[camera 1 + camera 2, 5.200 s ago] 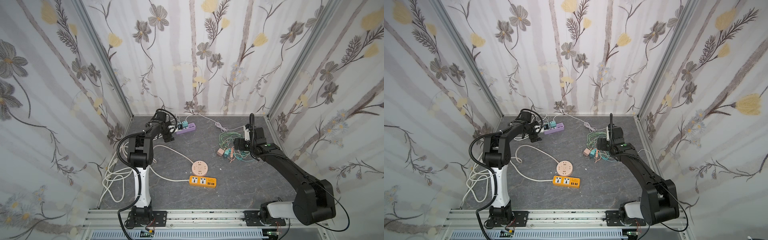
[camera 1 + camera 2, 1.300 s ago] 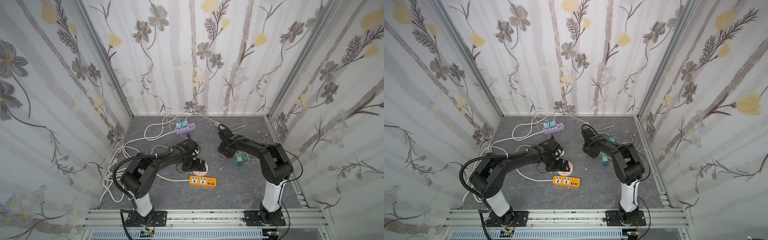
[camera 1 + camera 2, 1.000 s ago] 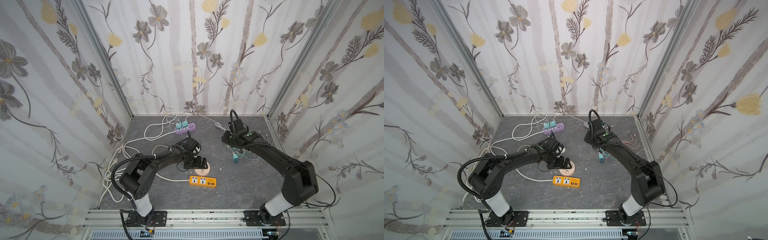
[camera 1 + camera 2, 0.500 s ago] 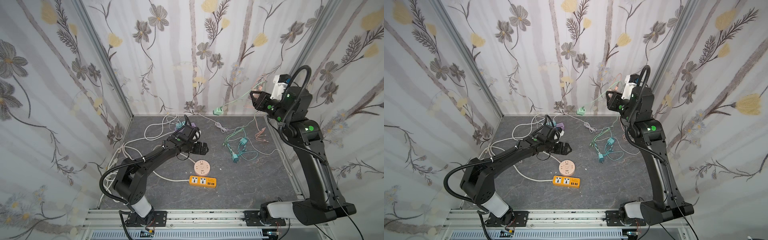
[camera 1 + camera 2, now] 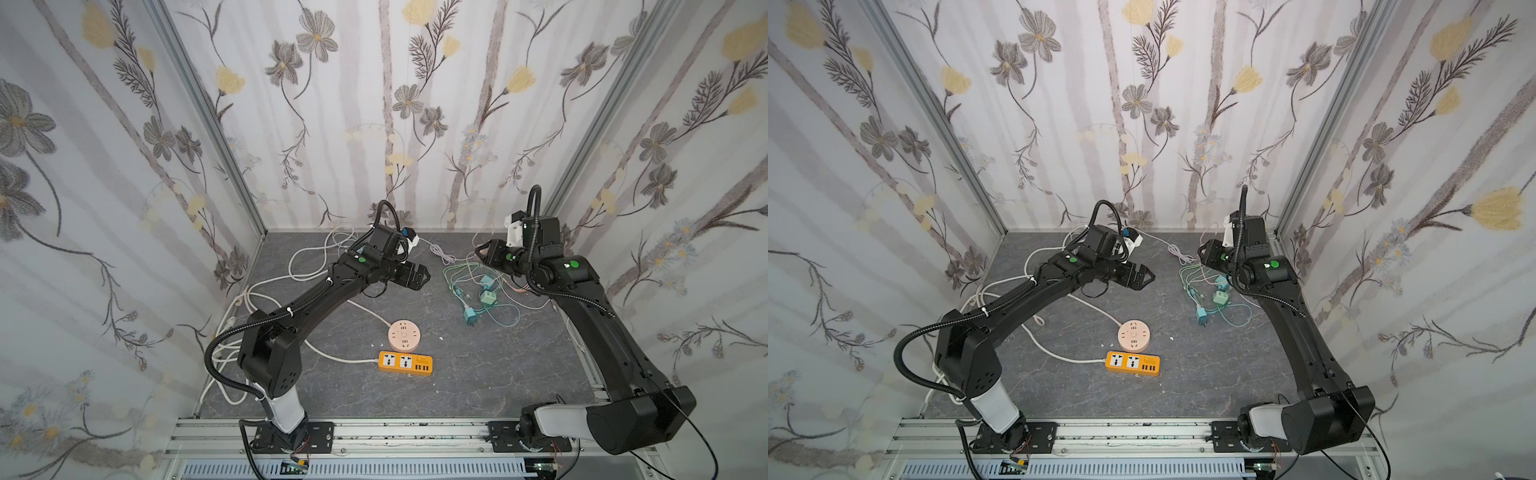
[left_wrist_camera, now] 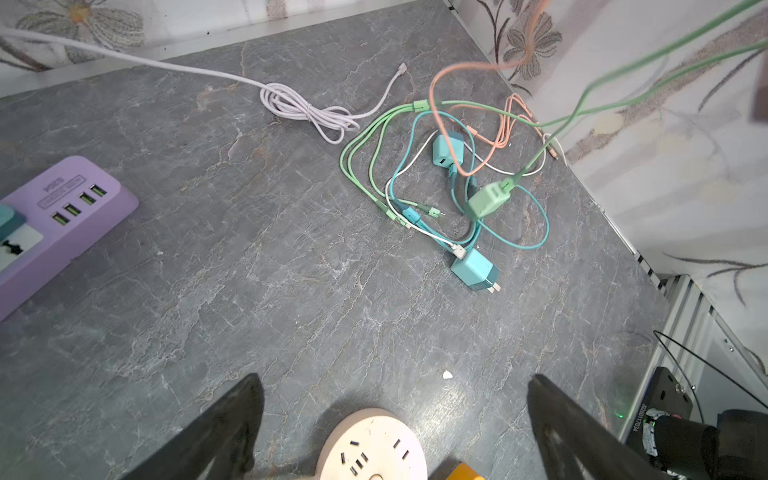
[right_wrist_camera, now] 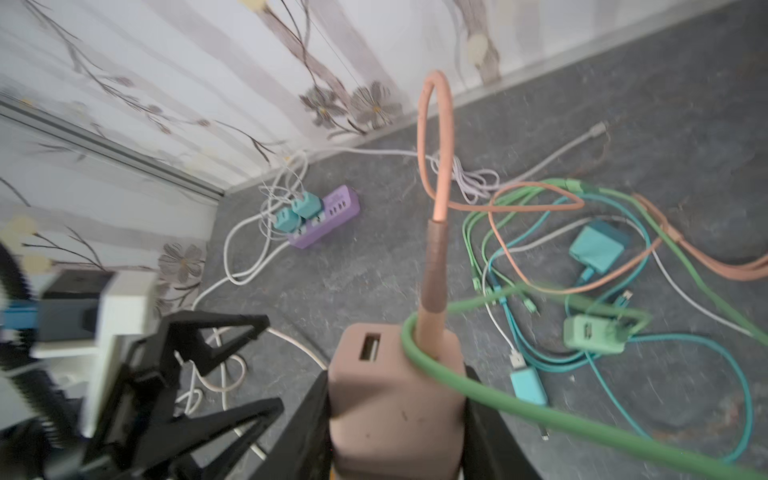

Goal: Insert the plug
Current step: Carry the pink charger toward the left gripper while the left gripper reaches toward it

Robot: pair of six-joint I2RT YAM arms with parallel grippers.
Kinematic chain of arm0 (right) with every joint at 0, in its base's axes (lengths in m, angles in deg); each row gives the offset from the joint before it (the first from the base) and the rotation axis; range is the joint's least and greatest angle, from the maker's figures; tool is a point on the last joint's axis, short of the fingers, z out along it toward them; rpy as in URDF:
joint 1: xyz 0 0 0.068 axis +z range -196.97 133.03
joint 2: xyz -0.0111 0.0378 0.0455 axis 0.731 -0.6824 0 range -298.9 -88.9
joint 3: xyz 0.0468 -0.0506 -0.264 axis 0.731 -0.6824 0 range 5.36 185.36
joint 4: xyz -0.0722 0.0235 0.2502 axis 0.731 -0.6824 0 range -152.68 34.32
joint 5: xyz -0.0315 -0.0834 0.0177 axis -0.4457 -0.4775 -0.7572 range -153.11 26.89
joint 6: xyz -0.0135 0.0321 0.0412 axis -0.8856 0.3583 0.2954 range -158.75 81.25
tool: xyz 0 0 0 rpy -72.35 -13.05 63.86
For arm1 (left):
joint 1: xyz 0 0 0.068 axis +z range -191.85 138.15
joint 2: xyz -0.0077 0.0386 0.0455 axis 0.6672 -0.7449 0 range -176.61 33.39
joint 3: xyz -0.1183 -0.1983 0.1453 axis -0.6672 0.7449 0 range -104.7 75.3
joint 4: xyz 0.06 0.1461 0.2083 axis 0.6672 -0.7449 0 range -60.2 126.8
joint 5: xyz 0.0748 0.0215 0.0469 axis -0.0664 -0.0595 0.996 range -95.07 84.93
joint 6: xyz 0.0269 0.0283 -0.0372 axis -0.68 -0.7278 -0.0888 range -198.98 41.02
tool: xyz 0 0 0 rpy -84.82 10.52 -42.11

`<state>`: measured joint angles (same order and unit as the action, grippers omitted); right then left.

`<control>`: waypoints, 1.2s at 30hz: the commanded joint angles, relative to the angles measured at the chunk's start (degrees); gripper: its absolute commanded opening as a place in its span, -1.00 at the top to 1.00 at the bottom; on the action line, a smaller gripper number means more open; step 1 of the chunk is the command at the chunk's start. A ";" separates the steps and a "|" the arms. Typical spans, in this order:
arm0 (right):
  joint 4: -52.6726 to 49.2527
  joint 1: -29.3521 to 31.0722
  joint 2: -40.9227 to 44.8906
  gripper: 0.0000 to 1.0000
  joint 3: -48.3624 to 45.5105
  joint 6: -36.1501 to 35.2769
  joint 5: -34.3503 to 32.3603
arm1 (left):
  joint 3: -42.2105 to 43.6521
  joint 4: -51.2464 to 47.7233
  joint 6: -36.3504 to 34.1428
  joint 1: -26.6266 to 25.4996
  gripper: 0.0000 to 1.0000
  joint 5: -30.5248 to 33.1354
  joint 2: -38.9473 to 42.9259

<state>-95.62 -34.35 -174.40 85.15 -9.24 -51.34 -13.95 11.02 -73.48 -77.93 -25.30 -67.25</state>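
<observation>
Grey counter (image 5: 478,374), floral walls. In a top view, the right claw (image 5: 482,251) hangs far right, and the round socket (image 5: 404,333) lies near-left of it. Left wrist view: left claw (image 6: 392,384) spread, empty, nearer the socket. Right wrist view: right claw grips the pink plug (image 7: 395,399), prongs hidden.

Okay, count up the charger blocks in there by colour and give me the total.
Teal chargers: 4, two of them plugged into the purple strip
Green charger: 1
Pink charger: 1, held in the right gripper
Total: 6
</observation>
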 commanded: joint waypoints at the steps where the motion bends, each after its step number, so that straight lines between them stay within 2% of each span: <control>1: -7.20 -0.63 1.02 0.57 -2.92 -0.77 0.62 | -2.44 -1.91 -3.47 0.04 -1.00 -3.58 -2.38; 4: -10.53 -1.13 1.53 0.54 -3.29 -3.07 7.20 | -5.96 -1.47 -4.58 -0.38 -1.00 -7.10 -5.95; 6: -11.02 -1.11 2.30 0.55 -3.40 -4.97 8.76 | -9.33 -1.19 -5.94 -1.29 -0.99 -11.00 -8.85; 11: -10.59 -1.17 3.22 0.54 -3.67 -12.01 12.25 | -13.74 2.08 -8.95 -3.73 -0.81 -20.93 -12.62; 13: -10.83 -1.11 3.31 0.54 -3.68 -14.47 13.85 | -13.00 5.34 -8.87 -3.86 -0.75 -23.15 -12.78; 19: -9.64 -0.87 5.70 0.50 -5.96 -22.22 16.16 | -6.11 17.87 -10.48 -3.75 -0.68 -24.32 -10.94; 20: -8.23 -0.70 6.66 0.50 -7.27 -22.84 16.18 | -5.47 19.49 -9.29 -3.70 -0.68 -24.65 -10.57; 22: -3.72 -0.16 8.84 0.49 -10.36 -23.54 15.58 | -7.78 16.72 -7.47 -3.43 -0.68 -27.73 -10.68; 24: 2.71 0.12 11.19 0.49 -14.15 -22.67 15.32 | -9.66 13.62 -4.59 -3.43 -0.67 -28.09 -10.49; 27: 11.36 0.62 13.42 0.47 -19.01 -22.01 17.72 | -4.41 17.97 0.68 -3.45 -0.70 -29.00 -7.83; 30: 17.42 2.35 14.85 0.45 -23.17 -26.62 16.95 | -1.73 22.52 9.63 -3.31 -0.69 -31.15 -6.10; 33: 22.85 4.29 16.22 0.44 -25.82 -30.42 14.52 | -1.20 26.17 20.61 -3.39 -0.63 -28.81 -5.83; 36: 27.69 6.01 17.19 0.43 -30.00 -33.58 12.15 | 1.34 30.61 28.37 -3.50 -0.57 -25.98 -5.77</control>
<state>-77.96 -29.25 -157.70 56.72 -37.58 -37.05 -13.95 34.78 -56.83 -81.31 -53.13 -73.46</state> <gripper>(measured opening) 0.407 0.793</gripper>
